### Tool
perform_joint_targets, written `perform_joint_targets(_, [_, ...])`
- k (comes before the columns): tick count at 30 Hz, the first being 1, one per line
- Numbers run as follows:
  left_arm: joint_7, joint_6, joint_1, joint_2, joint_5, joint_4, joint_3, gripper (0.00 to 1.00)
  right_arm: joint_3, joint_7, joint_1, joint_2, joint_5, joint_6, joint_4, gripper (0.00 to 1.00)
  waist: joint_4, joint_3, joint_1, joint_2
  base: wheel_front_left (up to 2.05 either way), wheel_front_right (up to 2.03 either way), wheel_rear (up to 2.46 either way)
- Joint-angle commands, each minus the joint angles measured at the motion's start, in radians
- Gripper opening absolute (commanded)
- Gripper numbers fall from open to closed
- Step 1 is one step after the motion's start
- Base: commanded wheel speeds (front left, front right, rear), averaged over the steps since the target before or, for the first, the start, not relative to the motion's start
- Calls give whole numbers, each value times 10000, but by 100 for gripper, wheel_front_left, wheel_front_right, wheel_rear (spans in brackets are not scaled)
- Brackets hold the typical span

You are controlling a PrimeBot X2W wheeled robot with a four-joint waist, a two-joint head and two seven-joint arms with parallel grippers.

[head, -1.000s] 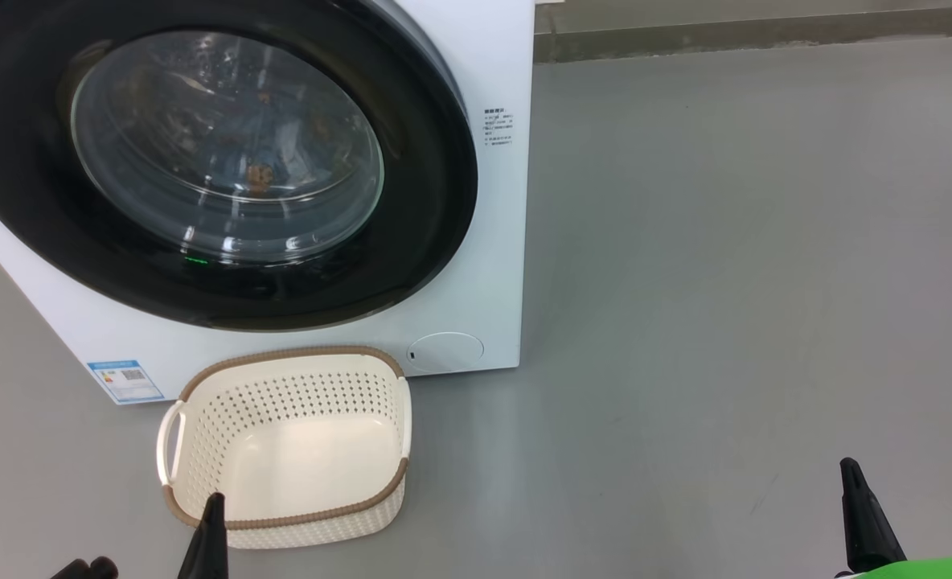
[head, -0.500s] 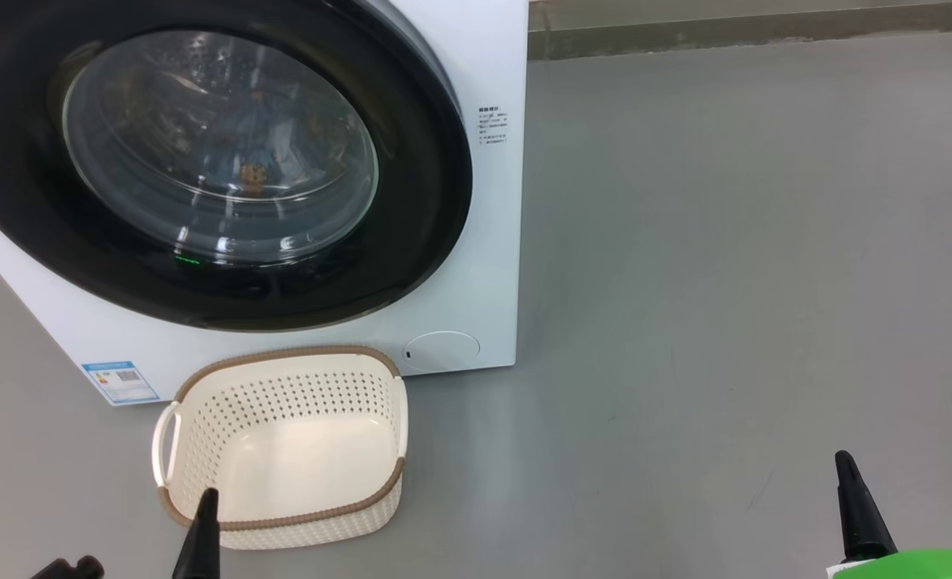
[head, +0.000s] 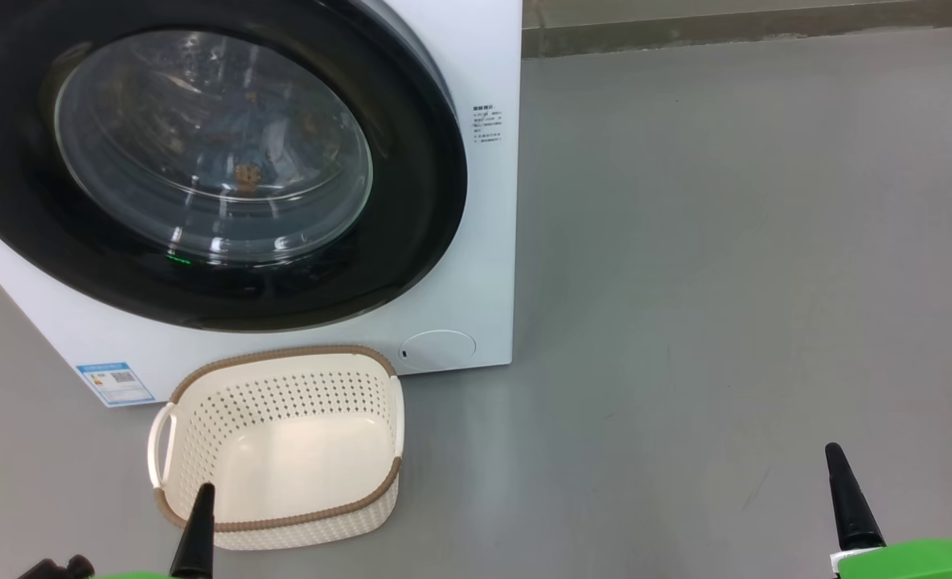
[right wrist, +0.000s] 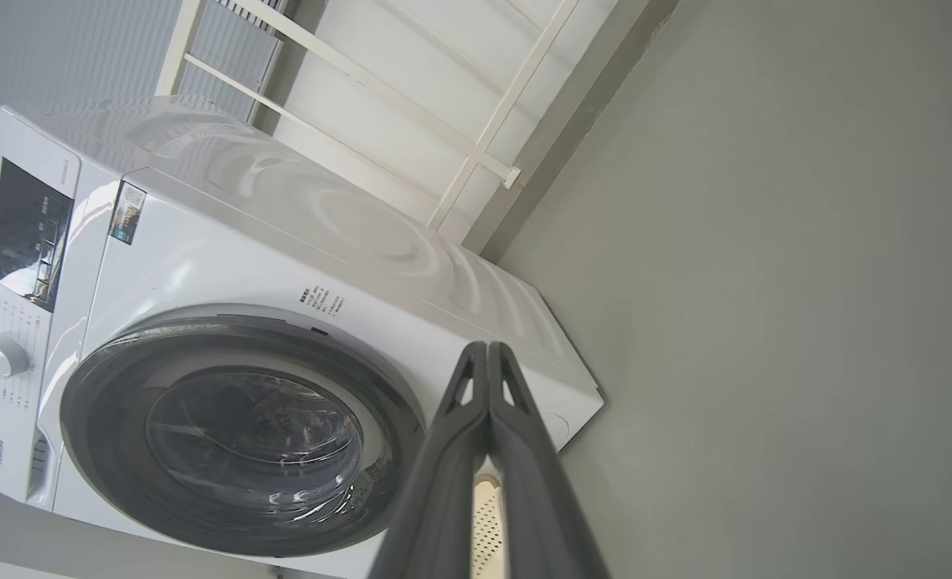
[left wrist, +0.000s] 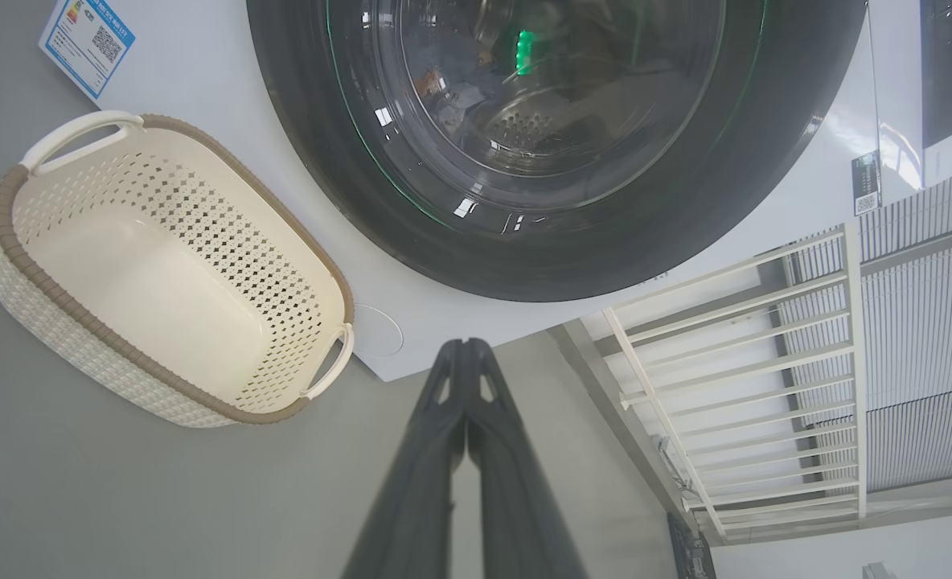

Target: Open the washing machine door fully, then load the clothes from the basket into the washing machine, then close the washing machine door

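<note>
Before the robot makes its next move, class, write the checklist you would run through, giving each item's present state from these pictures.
1. Washing machine door shut flush against the washing machine: ok.
2. Door latched: cannot tell.
3. Basket empty: ok.
4. Clothes inside the washing machine, visible behind the door: ok.
5. Left gripper, jaws closed, holding nothing: ok.
6. Right gripper, jaws closed, holding nothing: ok.
</note>
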Motion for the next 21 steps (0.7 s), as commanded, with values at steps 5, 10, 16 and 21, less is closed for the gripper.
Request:
perform_joint_targets(5, [185, -20, -574, 177, -651, -169, 334, 0, 229, 197, -559, -143, 864, -39, -162, 0, -30, 14, -1, 0, 0, 0, 0])
perform_joint_targets(10, [332, -21, -640, 183, -1141, -148, 405, 0, 278, 345, -637, -152, 1453, -41, -112, 0, -58, 27, -1, 0, 0, 0, 0])
perform_joint_targets(16, [508, -22, -718, 190, -1725, -122, 491, 0, 336, 521, -730, -164, 2157, -44, -53, 0, -92, 43, -1, 0, 0, 0, 0])
perform_joint_targets(21, [657, -23, -784, 194, -2213, -101, 565, 0, 384, 668, -808, -173, 2746, -47, -3, 0, -120, 56, -1, 0, 0, 0, 0])
